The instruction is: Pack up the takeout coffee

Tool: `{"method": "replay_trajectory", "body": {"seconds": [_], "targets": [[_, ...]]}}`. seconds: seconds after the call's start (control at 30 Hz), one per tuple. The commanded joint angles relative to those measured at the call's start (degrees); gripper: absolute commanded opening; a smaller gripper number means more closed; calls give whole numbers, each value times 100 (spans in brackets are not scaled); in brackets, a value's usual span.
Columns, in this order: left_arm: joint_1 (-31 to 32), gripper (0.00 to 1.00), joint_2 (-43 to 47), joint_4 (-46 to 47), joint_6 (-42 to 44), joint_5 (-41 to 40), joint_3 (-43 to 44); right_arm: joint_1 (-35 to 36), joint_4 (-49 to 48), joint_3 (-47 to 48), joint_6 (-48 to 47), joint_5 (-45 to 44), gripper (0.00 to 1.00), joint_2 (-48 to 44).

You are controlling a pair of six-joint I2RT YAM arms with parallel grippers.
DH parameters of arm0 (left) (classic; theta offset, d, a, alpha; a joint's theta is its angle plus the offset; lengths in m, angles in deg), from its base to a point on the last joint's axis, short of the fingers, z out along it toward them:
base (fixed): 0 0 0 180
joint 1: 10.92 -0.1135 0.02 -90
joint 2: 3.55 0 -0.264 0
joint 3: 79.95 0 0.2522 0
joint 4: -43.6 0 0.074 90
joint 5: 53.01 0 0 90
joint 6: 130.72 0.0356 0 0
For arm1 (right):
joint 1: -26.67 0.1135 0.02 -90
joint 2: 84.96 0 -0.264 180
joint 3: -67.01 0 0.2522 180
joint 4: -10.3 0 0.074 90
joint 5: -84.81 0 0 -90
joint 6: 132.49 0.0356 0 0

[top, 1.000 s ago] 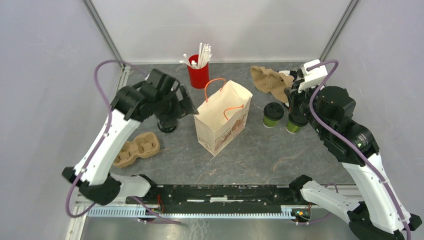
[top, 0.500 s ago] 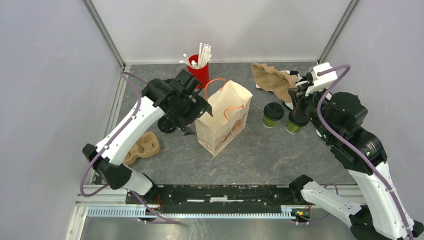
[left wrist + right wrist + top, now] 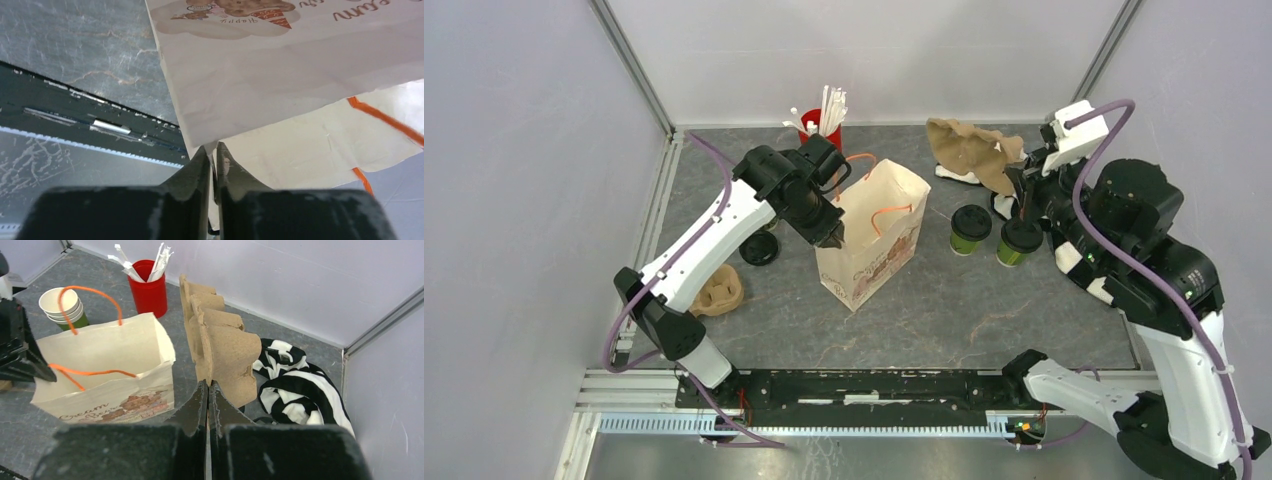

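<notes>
On the tabletop (image 3: 944, 300), right of the paper bag (image 3: 871, 245), both takeout coffee cups stand upright with lids on, side by side and outside the bag: bag-side cup (image 3: 971, 228), arm-side cup (image 3: 1020, 240) just beside my right arm. Left pincer (image 3: 214, 150) is narrowed to a sliver, pinching the bag's top rim at its near-left corner; I see paper between the tips on the left wrist view. Bag is upright, mouth open. Right pincer (image 3: 207, 386) is clamped tight on the edge of a brown pulp cup carrier (image 3: 220, 340), which is held clear of the tabletop, turned on edge, over the back-right corner. Under it lies a black-and-white striped cloth (image 3: 295, 390). Behind the bag: red cup (image 3: 148, 287) of white sticks and a stack of lidless green cups (image 3: 62, 307). Left of the bag: second carrier (image 3: 719, 290) and a round black item (image 3: 759, 250), can't tell what it is
</notes>
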Motion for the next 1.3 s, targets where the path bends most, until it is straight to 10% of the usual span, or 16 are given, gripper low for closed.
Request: {"method": "replay_trajectory", "body": {"seconds": [0.0,0.27,0.5,0.93,1.27], "targets": [[21,10,-120,-74,500,-651,547,10,664,758,-17,277,0,257],[21,2,-468,282,2813,-2046,1333,13,1025,1030,506,1068,0,410],[13,2,354,2396,4501,-2166,-151,10,1503,1284,965,1163,0,406],[4,2,976,3001,4322,-2168,-1211,12,2106,914,1206,1328,0,-440],[1,2,972,2744,4155,-2200,-1276,17,825,-961,551,3589,0,-1261]]}}
